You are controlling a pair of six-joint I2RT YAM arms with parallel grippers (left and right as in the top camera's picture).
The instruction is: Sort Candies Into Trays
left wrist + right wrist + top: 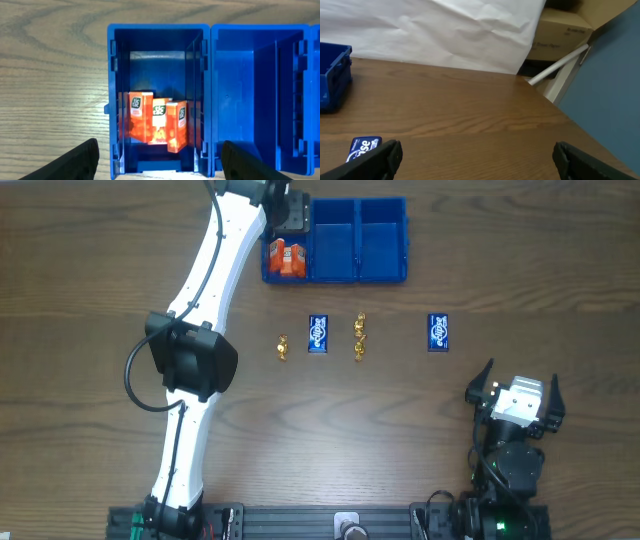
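A blue tray with three compartments stands at the back of the table. Its left compartment holds three orange candy boxes, also visible from above as orange boxes. My left gripper hangs open right above that compartment, nothing between its fingers. On the table lie two blue candy packets and gold-wrapped candies. My right gripper rests open near the front right, with the right blue packet just ahead of it.
The tray's middle and right compartments are bare. Wood tabletop stretches wide to the left and right of the candies. A white sheet and cardboard boxes sit beyond the table's far edge.
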